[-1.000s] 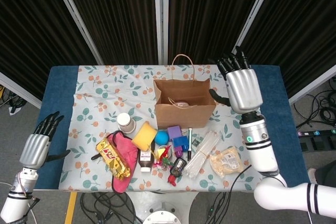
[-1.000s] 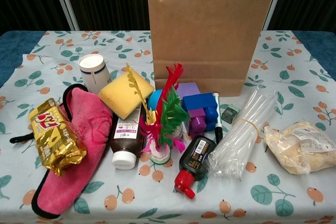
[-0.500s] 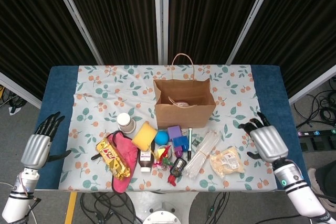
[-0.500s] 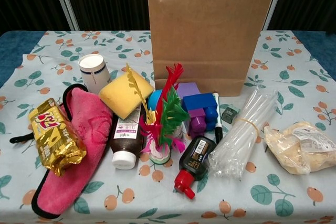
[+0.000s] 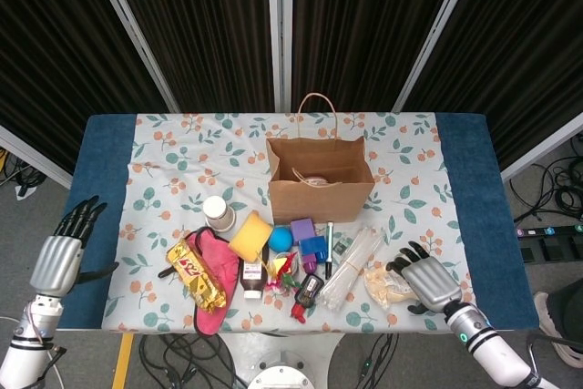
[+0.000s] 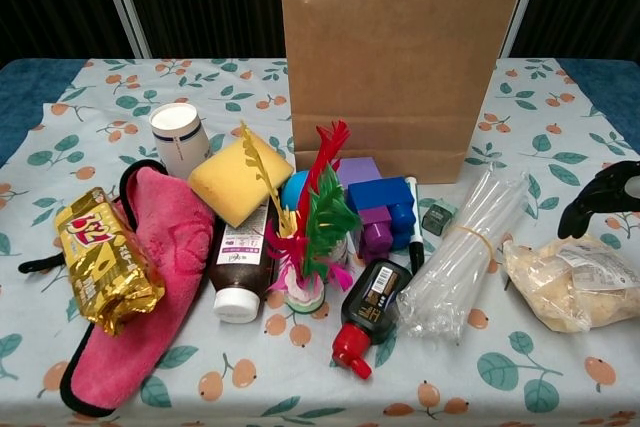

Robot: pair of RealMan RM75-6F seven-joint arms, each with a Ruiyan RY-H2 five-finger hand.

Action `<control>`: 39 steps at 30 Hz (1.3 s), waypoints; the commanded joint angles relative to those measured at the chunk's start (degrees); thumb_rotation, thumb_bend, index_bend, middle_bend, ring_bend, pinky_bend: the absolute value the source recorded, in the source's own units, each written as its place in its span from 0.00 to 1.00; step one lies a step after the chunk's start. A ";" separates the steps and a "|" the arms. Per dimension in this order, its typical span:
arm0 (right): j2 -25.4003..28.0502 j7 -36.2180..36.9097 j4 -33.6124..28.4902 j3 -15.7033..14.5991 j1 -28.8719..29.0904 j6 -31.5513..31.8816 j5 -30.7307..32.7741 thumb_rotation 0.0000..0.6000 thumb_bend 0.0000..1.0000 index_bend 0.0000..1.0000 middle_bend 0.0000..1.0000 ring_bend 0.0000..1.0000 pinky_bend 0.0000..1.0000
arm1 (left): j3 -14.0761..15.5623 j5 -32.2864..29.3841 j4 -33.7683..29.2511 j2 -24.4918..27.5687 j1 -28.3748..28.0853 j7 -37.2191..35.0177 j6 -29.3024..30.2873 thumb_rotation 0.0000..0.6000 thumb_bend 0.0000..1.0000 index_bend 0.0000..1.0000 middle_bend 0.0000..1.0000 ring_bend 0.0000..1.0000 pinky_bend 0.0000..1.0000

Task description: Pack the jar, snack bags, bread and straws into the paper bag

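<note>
The brown paper bag (image 5: 319, 179) (image 6: 400, 57) stands open at mid-table with something pale inside. A white-lidded jar (image 5: 219, 213) (image 6: 180, 139) lies to its front left. The gold snack bag (image 5: 194, 273) (image 6: 105, 259) lies on a pink pad. A bundle of clear straws (image 5: 351, 266) (image 6: 465, 252) lies beside the bagged bread (image 5: 385, 281) (image 6: 570, 282) at the front right. My right hand (image 5: 426, 283) (image 6: 600, 197) hovers open at the bread's right end, fingers spread and pointing toward it. My left hand (image 5: 59, 261) hangs open off the table's left edge.
A pink pad (image 5: 212, 291), yellow sponge (image 5: 250, 236), brown bottle (image 5: 252, 277), feather toy (image 6: 310, 222), blue ball (image 5: 280, 239), purple and blue blocks (image 6: 378, 207), a marker (image 5: 329, 243) and a small red-capped bottle (image 6: 365, 312) crowd the front of the table.
My right hand has dropped from beside the paper bag's top down to the front right, arriving at the bread. The left hand has barely shifted.
</note>
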 commanded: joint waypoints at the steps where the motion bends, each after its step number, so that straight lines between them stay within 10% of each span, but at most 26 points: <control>1: -2.62 -2.89 1.72 0.60 -0.32 0.57 0.89 1.00 0.00 0.27 0.26 0.09 0.00 | -0.14 0.00 0.40 -0.02 -0.05 -0.24 0.03 1.00 0.02 0.08 0.13 0.03 0.16; 13: -9.43 -8.62 6.74 2.06 -0.91 1.17 5.28 1.00 0.00 0.29 0.28 0.10 0.00 | -0.12 0.61 1.59 -0.28 0.01 -1.09 0.74 1.00 0.02 0.08 0.13 0.03 0.16; 22: -11.29 -8.99 7.14 2.73 -2.67 7.21 1.07 1.00 0.16 0.65 0.54 0.38 0.17 | 0.02 0.59 0.88 0.06 0.47 -1.55 1.19 1.00 0.02 0.08 0.13 0.03 0.16; 28: -6.13 -6.29 1.37 4.12 -4.15 13.95 -4.48 1.00 0.20 0.72 0.60 0.44 0.22 | 0.08 0.67 0.52 0.06 0.42 -1.62 1.00 1.00 0.02 0.08 0.13 0.03 0.16; 39: 10.20 -7.47 -22.23 21.01 0.99 22.52 -5.36 1.00 0.19 0.72 0.59 0.44 0.22 | 0.58 1.18 0.22 -0.33 0.01 -1.39 0.04 1.00 0.02 0.08 0.13 0.03 0.16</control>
